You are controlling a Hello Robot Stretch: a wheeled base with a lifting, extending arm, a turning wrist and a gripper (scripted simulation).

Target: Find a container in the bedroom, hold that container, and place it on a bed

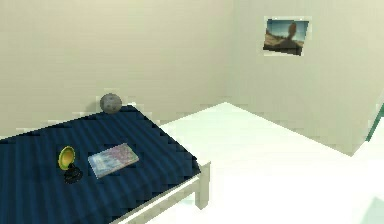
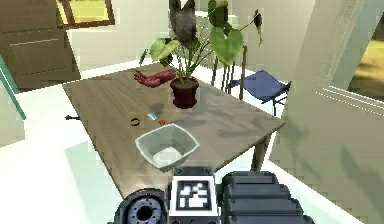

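I see the grey bowl (image 2: 166, 146) sitting on the wooden table (image 2: 100, 105) near its front edge, with a potted plant (image 2: 188, 60) behind it and my gripper (image 2: 144, 211) just below it; I cannot tell whether it holds anything, and the blue bed (image 1: 150, 150) lies ahead.

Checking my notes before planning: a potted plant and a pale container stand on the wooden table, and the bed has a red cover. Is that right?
Not quite: the bed has a dark blue cover, not red, as the forward view shows. The potted plant and pale container do stand on the wooden table.
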